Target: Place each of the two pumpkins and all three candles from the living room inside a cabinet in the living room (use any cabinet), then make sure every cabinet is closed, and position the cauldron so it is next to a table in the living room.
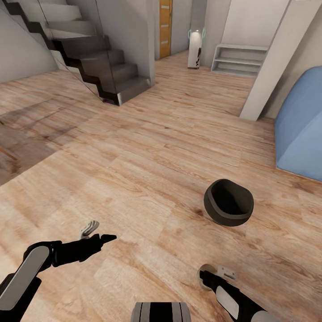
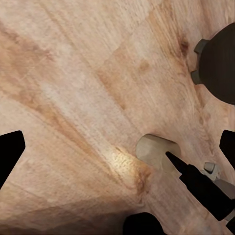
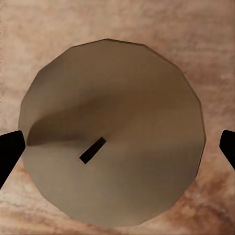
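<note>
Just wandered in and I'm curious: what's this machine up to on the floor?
A two-armed robot is reaching down toward the wooden floor. Its right end effector hangs open over a beige candle standing there, fingers on either side, not visibly gripping it. The left end effector is open and empty. A black cauldron lies seemingly tipped on the floor just ahead.

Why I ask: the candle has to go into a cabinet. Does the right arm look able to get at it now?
Probably yes. The right gripper hangs directly over the upright candle, fingers open on either side of it, with nothing between. The cauldron lies apart on the floor.
</note>
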### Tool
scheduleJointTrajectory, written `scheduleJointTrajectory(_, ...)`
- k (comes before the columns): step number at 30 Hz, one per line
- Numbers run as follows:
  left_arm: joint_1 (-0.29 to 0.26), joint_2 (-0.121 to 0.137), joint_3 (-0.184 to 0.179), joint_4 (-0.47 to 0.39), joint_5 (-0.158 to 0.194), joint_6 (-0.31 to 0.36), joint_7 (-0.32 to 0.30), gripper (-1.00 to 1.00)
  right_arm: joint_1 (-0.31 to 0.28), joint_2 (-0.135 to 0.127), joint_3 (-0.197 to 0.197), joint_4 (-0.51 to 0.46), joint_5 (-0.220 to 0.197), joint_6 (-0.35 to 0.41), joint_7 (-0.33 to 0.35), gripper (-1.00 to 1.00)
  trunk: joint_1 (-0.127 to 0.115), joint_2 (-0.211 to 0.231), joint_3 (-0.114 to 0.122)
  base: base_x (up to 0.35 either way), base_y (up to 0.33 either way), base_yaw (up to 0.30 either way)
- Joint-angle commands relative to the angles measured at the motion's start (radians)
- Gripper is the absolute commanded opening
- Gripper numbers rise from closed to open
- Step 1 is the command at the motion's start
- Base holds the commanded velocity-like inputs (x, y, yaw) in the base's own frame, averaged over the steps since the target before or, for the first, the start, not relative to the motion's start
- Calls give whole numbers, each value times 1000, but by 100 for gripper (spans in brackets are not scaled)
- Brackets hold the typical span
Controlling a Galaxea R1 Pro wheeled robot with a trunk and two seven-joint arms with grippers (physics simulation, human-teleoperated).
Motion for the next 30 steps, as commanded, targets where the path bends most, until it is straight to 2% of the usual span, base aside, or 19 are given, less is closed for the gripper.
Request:
scheduleJointTrajectory(1,-1,1,-1,-1,11,1,10,100,0,-1,10,19,-13,1,-6,100,0,0,-1,0,0,0)
scheduleJointTrajectory(11,-1,1,-2,-1,12,1,10,100,0,-1,10,19,-13,1,-4,100,0,0,-1,0,0,0)
scheduleJointTrajectory(12,-1,1,-2,-1,12,1,10,100,0,-1,10,19,-13,1,-4,-100,0,0,-1,0,0,0)
scheduleJointTrajectory(30,-1,1,-1,0,13,1,10,100,0,-3,10,19,-13,0,-5,-100,0,0,-1,0,0,0)
